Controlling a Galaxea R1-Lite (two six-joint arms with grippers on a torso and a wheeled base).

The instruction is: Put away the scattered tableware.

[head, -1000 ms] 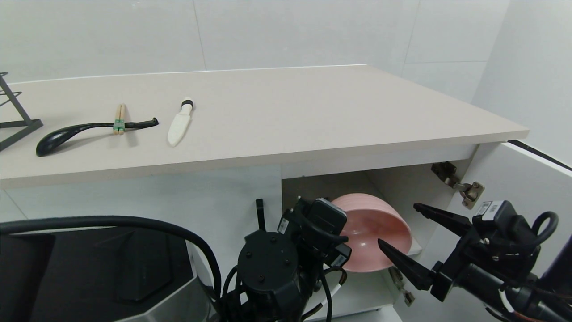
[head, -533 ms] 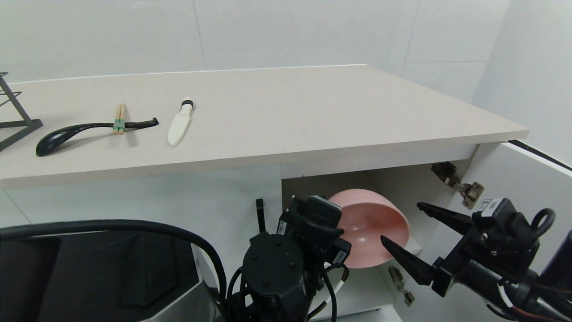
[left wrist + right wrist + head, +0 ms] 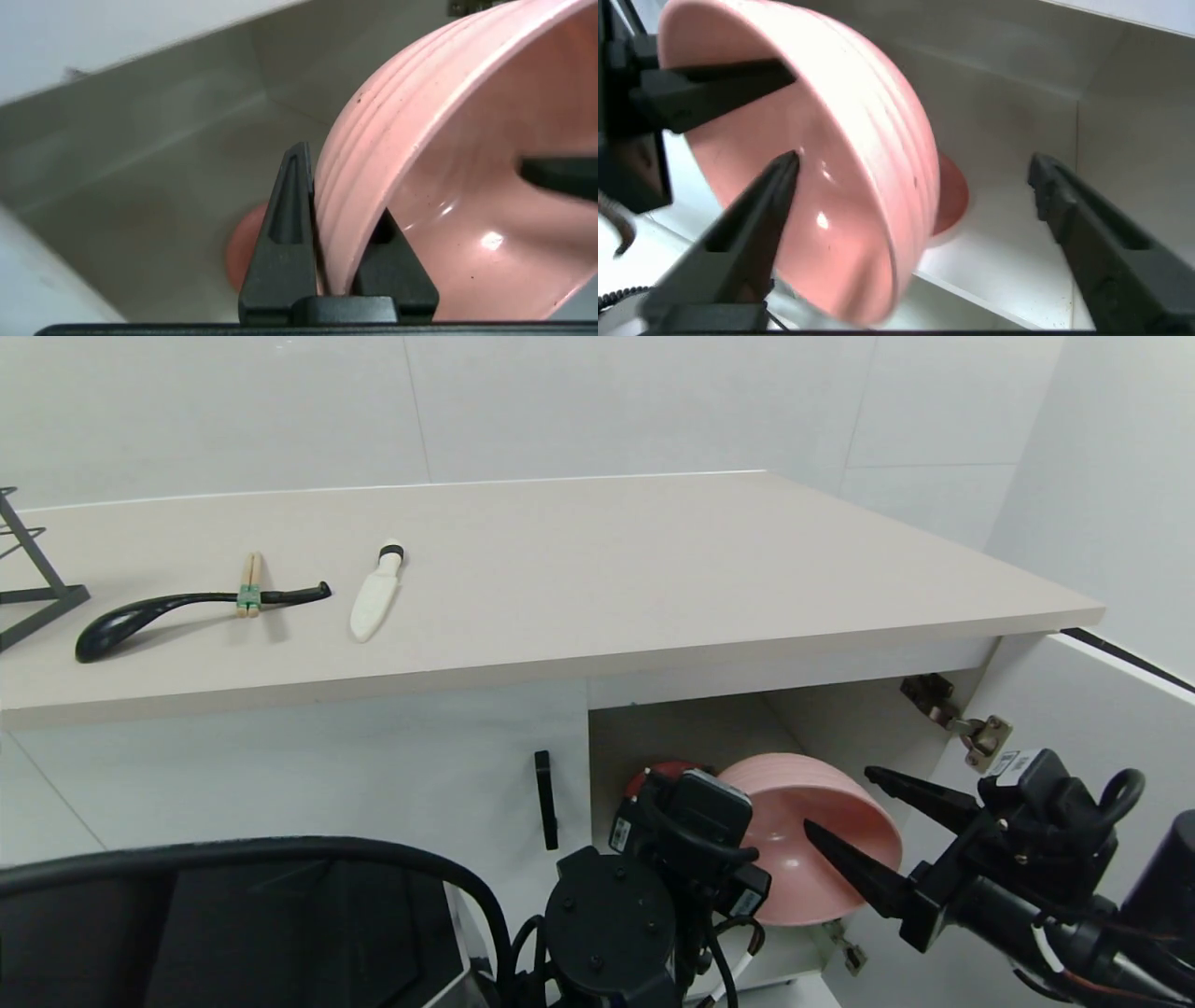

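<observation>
Your left tool (image 3: 341, 196) pinches the bowl (image 3: 794, 775) by its rim, tilted at the cabinet (image 3: 681, 728) mouth, opening toward your right tool (image 3: 837, 797), which gapes wide and empty. Deeper inside the cabinet lies a plate (image 3: 951, 196). The spoon (image 3: 140, 613) waits above the cabinet on the worktop (image 3: 653, 569).

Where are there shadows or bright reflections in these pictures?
Head view: the black ladle casts a soft shadow on the countertop. Left wrist view: small bright glints inside the pink bowl. Right wrist view: similar glints on its glazed inside.
</observation>
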